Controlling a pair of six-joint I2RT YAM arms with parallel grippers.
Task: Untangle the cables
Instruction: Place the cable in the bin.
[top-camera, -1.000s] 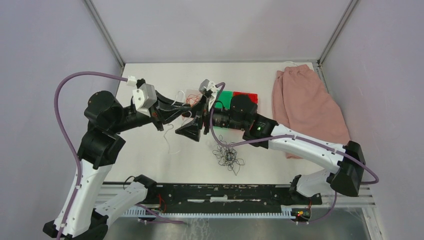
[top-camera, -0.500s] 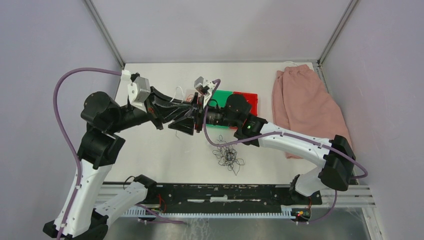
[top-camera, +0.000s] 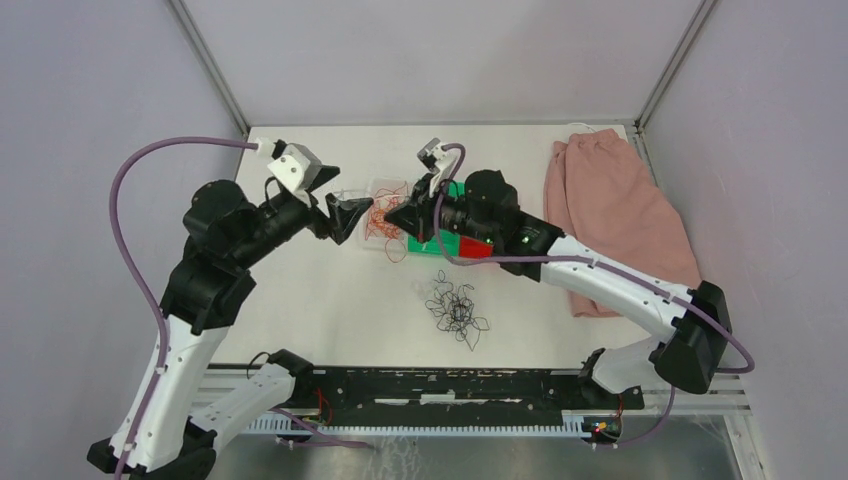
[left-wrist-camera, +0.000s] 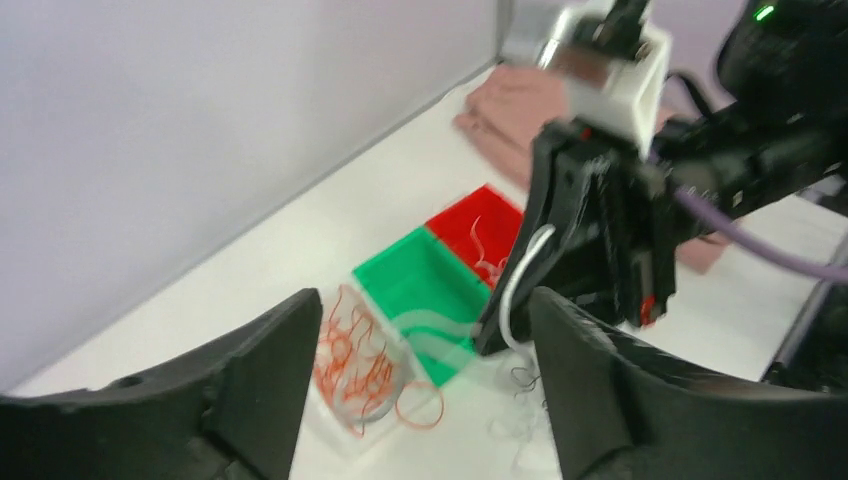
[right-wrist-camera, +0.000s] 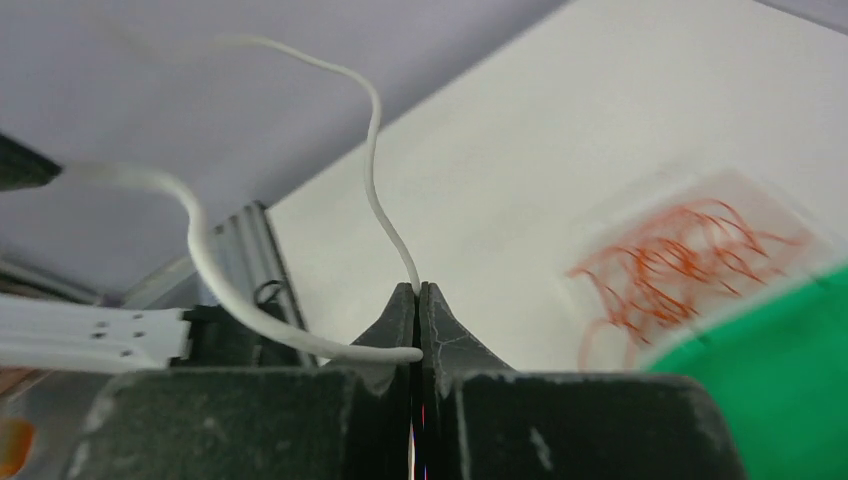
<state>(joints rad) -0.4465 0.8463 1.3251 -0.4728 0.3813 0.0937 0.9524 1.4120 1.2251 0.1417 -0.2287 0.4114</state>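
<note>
Above the green tray (left-wrist-camera: 420, 285), right hand (right-wrist-camera: 418, 290) is clamped on a white wire (right-wrist-camera: 375, 150) arching toward the left hand (left-wrist-camera: 420, 310), whose fingers stand apart and empty; black cables (top-camera: 456, 308) lie on the bench (top-camera: 300, 300) nearer the bases.

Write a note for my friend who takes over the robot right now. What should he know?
Left gripper: jaws open, empty.
Right gripper: jaws shut on a white cable.
Orange cables: in the clear tray beside the green bin.
Black cables: a tangled clump on the table.
Done: the orange ones look sorted.
Left: put the white cable down, then untangle the black clump.
</note>
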